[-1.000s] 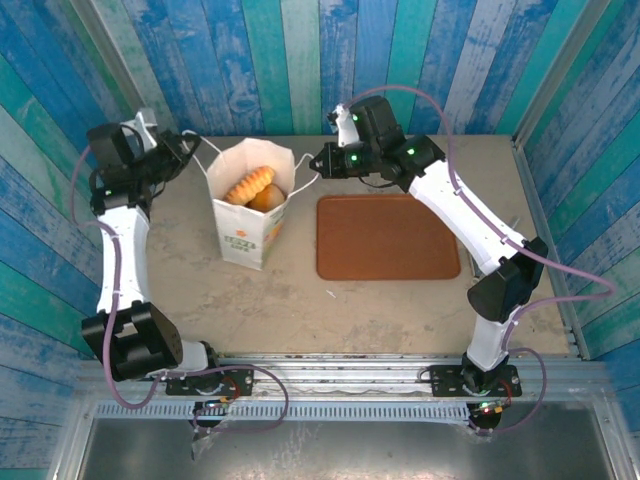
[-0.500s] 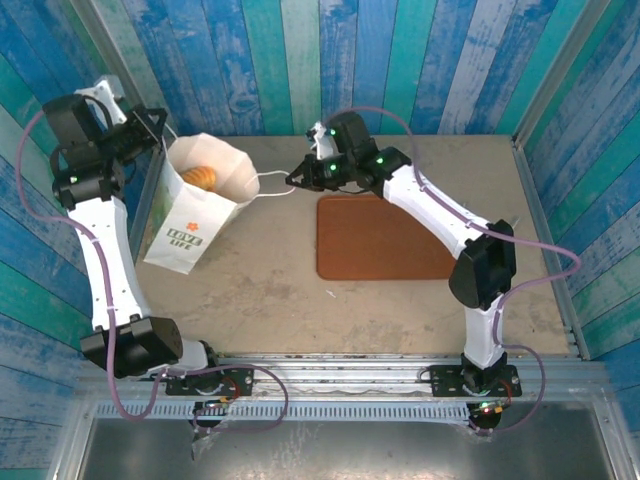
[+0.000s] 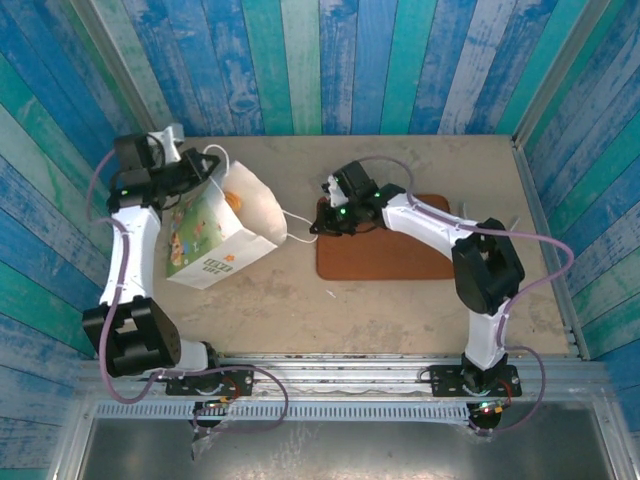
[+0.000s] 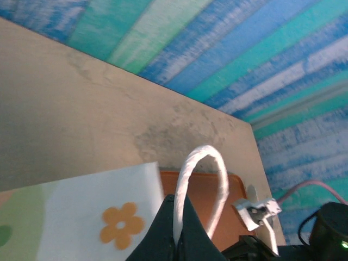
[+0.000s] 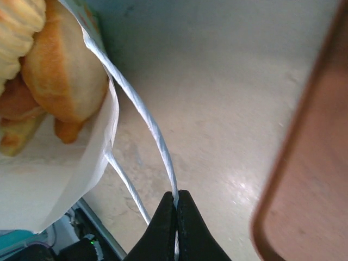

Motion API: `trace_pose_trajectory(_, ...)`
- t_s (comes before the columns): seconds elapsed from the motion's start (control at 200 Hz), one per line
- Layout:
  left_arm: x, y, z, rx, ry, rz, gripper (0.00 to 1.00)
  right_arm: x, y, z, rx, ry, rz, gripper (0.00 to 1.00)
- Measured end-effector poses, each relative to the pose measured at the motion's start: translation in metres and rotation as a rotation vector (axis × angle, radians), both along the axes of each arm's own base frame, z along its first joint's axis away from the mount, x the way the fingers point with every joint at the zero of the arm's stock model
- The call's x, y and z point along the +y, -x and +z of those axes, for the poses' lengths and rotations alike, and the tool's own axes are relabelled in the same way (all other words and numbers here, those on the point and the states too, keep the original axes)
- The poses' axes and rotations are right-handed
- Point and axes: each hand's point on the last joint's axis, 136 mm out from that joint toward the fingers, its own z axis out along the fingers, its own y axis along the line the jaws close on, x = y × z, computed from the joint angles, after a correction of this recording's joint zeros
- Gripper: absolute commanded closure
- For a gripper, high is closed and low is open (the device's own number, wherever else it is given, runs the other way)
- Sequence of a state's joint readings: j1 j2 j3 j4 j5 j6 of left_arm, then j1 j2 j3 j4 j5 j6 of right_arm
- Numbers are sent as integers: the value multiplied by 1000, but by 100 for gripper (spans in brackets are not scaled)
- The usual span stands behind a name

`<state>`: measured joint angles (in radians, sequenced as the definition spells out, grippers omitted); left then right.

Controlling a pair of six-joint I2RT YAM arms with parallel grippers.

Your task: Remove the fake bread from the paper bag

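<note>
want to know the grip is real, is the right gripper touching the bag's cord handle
Touching. The right wrist view shows the right gripper closed on the white cord handle of the paper bag, the cord pinched between its fingertips.

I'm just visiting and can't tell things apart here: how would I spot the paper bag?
On the beige table, look left of the flat brown tray. The paper bag is tipped there, its white cord handles pinched by the left gripper and right gripper. Unlike the tray, it is white, with green and orange print.
</note>
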<state>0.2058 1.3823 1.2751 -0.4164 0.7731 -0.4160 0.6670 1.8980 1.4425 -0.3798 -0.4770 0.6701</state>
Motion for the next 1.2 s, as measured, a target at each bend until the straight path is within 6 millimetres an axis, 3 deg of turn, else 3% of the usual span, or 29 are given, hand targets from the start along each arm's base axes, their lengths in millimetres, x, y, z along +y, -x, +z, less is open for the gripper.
trace_pose_trajectory(0.265,-46,3,2,-42,-2,-115,100,-27,3,6,-57,10,-62,96)
trace_pose_trajectory(0.636,-106,18,-20,-25,-14,-247,100,-48,16,-38,18,63,-118,95)
trace_pose_trajectory(0.937,-118,30,-51,45,-26,-282,100,-57,37,-58,47,76,-127,95)
trace_pose_trajectory(1.202,-107,37,-87,134,-101,-236,100,-33,57,-53,35,40,-59,94)
